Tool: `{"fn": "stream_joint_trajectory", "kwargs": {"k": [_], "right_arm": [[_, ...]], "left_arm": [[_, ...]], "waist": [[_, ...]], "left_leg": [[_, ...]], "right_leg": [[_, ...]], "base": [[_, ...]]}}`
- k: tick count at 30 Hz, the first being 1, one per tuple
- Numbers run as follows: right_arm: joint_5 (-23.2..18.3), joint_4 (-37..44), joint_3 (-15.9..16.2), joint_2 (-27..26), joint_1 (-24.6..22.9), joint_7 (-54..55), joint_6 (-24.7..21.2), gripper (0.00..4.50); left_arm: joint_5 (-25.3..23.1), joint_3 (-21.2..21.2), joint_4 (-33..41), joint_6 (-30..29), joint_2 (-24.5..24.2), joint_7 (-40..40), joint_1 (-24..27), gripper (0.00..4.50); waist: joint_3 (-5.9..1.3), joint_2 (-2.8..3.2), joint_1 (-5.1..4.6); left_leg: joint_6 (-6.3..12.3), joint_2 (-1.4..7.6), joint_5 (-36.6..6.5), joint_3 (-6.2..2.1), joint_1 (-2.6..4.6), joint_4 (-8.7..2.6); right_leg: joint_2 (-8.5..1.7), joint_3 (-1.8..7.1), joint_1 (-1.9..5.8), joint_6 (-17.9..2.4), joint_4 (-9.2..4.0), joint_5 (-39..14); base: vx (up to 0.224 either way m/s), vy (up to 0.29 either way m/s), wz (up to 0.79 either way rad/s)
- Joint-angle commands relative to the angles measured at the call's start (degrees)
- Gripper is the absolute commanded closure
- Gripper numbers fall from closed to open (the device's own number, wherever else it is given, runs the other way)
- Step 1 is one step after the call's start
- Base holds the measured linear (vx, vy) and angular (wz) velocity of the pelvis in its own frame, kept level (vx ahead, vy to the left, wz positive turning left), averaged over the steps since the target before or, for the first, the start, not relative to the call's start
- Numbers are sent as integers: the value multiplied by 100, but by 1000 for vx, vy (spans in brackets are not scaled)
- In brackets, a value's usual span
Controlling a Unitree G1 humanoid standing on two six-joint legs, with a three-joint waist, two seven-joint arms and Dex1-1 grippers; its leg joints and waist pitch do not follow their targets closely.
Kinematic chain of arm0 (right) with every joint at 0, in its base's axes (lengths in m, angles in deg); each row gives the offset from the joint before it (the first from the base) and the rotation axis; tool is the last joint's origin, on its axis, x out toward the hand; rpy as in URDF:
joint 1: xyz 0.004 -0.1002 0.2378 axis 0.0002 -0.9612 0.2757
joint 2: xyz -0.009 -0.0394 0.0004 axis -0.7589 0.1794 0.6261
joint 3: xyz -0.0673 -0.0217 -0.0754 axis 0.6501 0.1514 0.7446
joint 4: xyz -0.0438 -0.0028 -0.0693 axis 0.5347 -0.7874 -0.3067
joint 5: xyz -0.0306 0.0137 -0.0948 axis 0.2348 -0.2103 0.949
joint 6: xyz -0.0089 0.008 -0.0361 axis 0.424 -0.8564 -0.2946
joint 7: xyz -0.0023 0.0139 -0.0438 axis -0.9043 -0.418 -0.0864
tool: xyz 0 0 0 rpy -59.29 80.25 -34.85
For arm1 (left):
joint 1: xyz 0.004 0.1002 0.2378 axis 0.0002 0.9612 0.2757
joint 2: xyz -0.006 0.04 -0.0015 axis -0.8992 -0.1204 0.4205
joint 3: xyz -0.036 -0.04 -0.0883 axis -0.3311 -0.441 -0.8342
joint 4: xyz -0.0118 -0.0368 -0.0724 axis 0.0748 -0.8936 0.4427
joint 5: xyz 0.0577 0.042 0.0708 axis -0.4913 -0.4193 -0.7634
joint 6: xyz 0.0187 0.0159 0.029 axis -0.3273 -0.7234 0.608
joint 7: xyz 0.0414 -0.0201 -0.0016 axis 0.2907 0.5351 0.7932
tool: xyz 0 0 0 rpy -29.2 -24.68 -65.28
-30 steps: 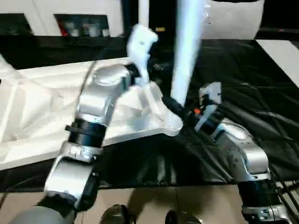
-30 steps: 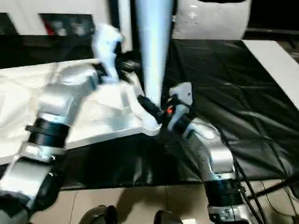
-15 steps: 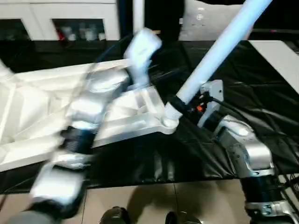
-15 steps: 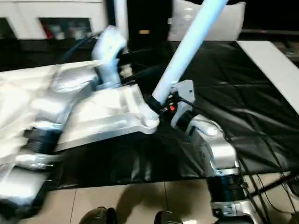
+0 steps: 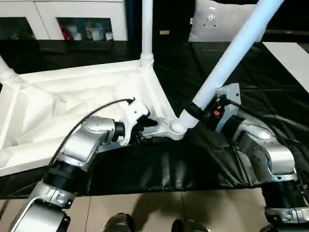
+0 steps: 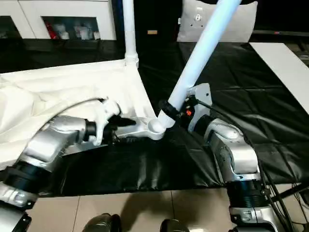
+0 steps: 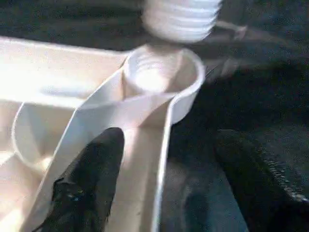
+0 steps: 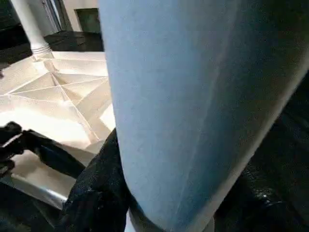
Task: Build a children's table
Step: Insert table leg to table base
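While the top (image 5: 72, 96) lies ribs-up on the black cover (image 5: 270, 72), the leg (image 5: 231, 53) in the right gripper (image 5: 193, 110) leans steeply away from the near corner socket (image 5: 176, 127), its threaded end sitting just at the socket's mouth rather than squarely down in it. That gripper's black fingers are clamped round the leg near its foot. The left gripper (image 5: 140, 130) has its jaws apart at the top's near edge, one finger (image 7: 91, 179) resting inside the ribbing beside the socket, the other outside the rim over the cover; I can't tell whether it is pressing on the plastic. Another leg (image 5: 147, 29) stands upright in the far corner.

The worry is that tilt. If the leg is turned or pushed at this angle, the threads may well cross or skip, or the end could slip off the rim. With the left jaws loose, the top could also slide or lift on the slick cover under a sideways push.
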Motion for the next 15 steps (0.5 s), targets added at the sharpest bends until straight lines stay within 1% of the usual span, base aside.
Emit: {"fn": "stream_joint_trajectory", "kwargs": {"k": [1,3,4,5,6,8,10,11,13,15], "right_arm": [[-31,138,23,42,-27,-77,-50,262],[-30,148,24,36,-28,-80,-60,262],[-37,159,27,31,-27,-84,-76,262],[-40,177,46,19,-32,-85,-88,262],[-40,177,46,19,-32,-85,-88,262],[-45,184,73,12,-33,-78,-91,262],[-46,184,89,5,-28,-78,-95,262],[-41,184,103,-3,-20,-87,-100,262],[-36,181,120,-14,-5,-97,-109,262],[-23,168,160,-23,30,-127,-136,262]], "left_arm": [[-105,21,-121,193,-8,145,-91,134],[-106,40,-163,256,-17,158,-113,134],[-84,41,-203,301,-9,141,-136,152],[-47,27,-289,331,38,72,-174,169],[-47,27,-289,331,38,72,-174,177],[-34,-36,-420,404,128,35,-194,184],[-31,-54,-494,471,161,47,-202,214],[-40,-42,-560,540,166,61,-210,223],[-65,-15,-617,615,158,62,-215,230],[-77,8,-654,646,150,39,-213,256]], "waist": [[-533,-7,-5],[-532,-8,-1],[-537,-3,3],[-539,6,5],[-540,3,3],[-549,18,17],[-549,9,17],[-552,6,18],[-550,11,17],[-550,7,17]], "left_leg": [[-26,376,-1287,-217,182,-410],[-15,373,-1303,-213,187,-407],[-11,376,-1290,-215,189,-406],[-5,378,-1232,-214,180,-409],[2,374,-1226,-210,183,-409],[5,381,-1190,-209,188,-401],[14,376,-1180,-207,181,-400],[35,375,-1157,-210,169,-398],[42,373,-1165,-210,171,-396],[44,381,-1141,-211,171,-399]], "right_leg": [[-562,329,251,-982,-493,-1911],[-561,332,243,-1002,-496,-1907],[-563,332,244,-1009,-493,-1889],[-553,331,246,-1040,-478,-1763],[-551,329,242,-1048,-479,-1736],[-560,332,245,-1110,-464,-1577],[-560,330,254,-1132,-461,-1535],[-570,328,264,-1131,-458,-1526],[-567,330,262,-1120,-459,-1537],[-566,330,263,-1131,-453,-1496]], "base": [[0,0,0],[0,0,0],[0,0,0],[0,0,0],[0,0,0],[0,0,0],[0,0,0],[0,0,0],[0,0,0],[0,0,0]]}}
